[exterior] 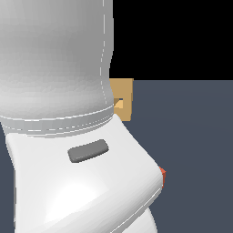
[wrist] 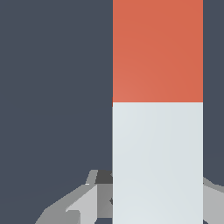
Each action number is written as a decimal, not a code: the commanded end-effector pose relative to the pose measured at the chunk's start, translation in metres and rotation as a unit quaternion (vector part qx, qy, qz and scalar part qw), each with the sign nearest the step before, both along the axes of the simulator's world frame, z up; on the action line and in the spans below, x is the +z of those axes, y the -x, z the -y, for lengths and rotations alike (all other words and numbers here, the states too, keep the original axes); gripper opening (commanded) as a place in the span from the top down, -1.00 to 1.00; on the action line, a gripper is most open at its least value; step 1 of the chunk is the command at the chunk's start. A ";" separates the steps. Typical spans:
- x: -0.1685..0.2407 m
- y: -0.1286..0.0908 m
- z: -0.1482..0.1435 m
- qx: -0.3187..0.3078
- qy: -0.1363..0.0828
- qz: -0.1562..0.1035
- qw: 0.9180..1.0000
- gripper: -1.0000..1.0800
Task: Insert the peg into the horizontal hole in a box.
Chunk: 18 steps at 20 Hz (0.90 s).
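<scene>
Peg (wrist: 157, 109) outside box (exterior: 124, 93), hole (exterior: 119, 103) empty

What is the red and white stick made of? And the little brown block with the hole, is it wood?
It's a simulator render, so only looks count. The peg looks like smooth matte plastic: flat red-orange and pale grey-white, no grain or shine. The box is plain tan, wood-coloured but grainless, so wood or plastic, can't tell. Its hole shows lighter orange inside.

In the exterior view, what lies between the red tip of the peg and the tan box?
Only bare dark floor lies between the peg tip and the box; the exterior view shows it, with the arm hiding the rest.
</scene>
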State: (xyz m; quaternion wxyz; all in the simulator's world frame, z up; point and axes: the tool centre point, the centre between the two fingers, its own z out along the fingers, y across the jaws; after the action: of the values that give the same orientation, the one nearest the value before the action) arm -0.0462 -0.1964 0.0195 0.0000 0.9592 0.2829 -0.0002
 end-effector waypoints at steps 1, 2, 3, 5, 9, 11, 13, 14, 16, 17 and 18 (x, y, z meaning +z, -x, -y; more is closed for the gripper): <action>0.000 0.000 0.000 0.000 0.000 0.000 1.000 1.00; 0.000 0.000 0.000 0.000 0.000 0.000 1.000 1.00; 0.000 0.000 0.000 0.000 0.000 0.000 1.000 1.00; 0.001 -0.001 -0.002 0.004 0.000 0.000 1.000 1.00; 0.006 -0.011 -0.020 0.034 0.000 0.000 0.999 1.00; 0.010 -0.019 -0.037 0.061 0.000 0.000 0.998 1.00; 0.016 -0.028 -0.059 0.096 0.001 0.000 0.995 1.00; 0.019 -0.032 -0.073 0.116 0.001 0.000 0.993 1.00; 0.027 -0.040 -0.104 0.163 0.001 0.000 0.987 1.00; 0.031 -0.043 -0.120 0.186 0.001 0.000 0.983 1.00; 0.035 -0.045 -0.136 0.209 0.001 0.000 0.978 1.00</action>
State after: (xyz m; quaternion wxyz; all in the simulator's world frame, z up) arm -0.0068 -0.0854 0.0468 0.0001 0.8954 0.4452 -0.0018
